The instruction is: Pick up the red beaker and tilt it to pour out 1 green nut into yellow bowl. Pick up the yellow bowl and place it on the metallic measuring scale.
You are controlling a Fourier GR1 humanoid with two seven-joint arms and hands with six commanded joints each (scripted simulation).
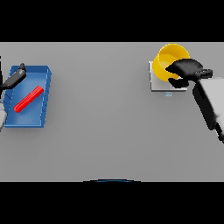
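Bowl point(168, 61) on the scale point(158, 83), far right; beaker point(29, 99) lying in the blue tray point(45, 100), far left.

The right hand point(186, 71) curls its fingers round the bowl's near rim; the bowl seems tipped, mouth facing the viewer. The beaker lies flat, long axis diagonal from near-left to far-right. The left hand point(15, 78) hovers over the tray's far-left corner, the one finger in view bent.

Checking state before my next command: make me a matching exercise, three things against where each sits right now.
Things:
1. red beaker
2. yellow bowl
3. right robot hand

Places:
A. gripping the bowl's rim
B. lying in the blue tray
C. on the metallic measuring scale

Pairs: 1-B, 2-C, 3-A
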